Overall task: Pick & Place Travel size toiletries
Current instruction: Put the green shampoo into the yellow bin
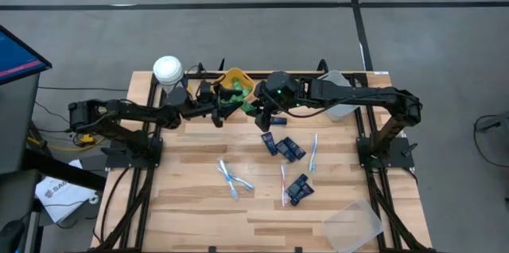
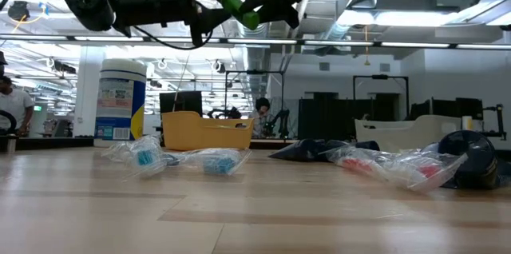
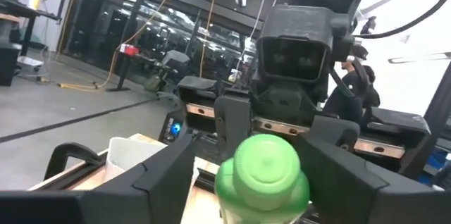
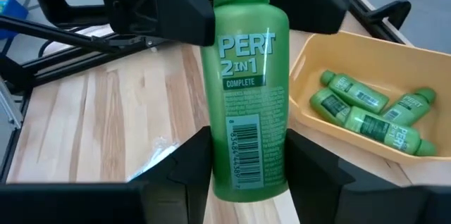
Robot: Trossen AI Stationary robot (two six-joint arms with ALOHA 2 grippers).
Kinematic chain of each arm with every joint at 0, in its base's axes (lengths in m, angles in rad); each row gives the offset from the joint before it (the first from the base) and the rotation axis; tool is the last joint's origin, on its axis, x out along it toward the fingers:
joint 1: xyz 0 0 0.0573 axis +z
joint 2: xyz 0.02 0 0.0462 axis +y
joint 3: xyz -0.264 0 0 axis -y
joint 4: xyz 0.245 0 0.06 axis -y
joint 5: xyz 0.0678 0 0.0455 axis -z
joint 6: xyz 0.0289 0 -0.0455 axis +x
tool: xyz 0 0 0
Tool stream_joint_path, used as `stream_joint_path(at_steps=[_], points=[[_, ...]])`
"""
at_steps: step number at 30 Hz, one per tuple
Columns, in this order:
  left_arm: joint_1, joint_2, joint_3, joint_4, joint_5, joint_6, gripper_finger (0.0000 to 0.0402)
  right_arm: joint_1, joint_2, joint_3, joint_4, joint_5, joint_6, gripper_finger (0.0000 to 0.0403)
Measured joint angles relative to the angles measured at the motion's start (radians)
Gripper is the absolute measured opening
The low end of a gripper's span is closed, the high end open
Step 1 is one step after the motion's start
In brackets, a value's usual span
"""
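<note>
My two arms are dark, near black, built of boxy segments joined by rounded housings, with a matte finish. My left hand and right hand each end in two broad, flat, angular black fingers. Seen from my left wrist, the right wrist carries a squarish dark camera block with two recessed lenses, and below it a copper-coloured strip dotted with small screws. A small green light glows on my right wrist housing. Each arm rises from a black base plate bolted to a black frame at the worktop's side edges, and thin black cables trail off behind my left base.
</note>
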Motion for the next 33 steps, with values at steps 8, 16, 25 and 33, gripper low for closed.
stream_joint_path(at_steps=[8, 16, 25, 33], points=[[0.000, 0.000, 0.000, 0.000, 0.020, 0.000, 0.0163, 0.000, 0.000, 0.000, 0.000, -0.001, 0.000, 0.0150], [0.000, 0.000, 0.000, 0.000, 0.019, 0.000, 0.0171, 0.000, 0.000, 0.000, -0.001, 0.000, 0.001, 0.0156], [0.019, 0.000, 0.000, -0.002, 0.021, 0.015, 0.0156, -0.003, -0.018, -0.001, -0.019, 0.004, -0.017, 0.0189], [0.117, 0.000, 0.001, -0.035, 0.012, 0.041, 0.0156, -0.014, -0.105, 0.000, -0.083, 0.006, -0.026, 0.0234]])
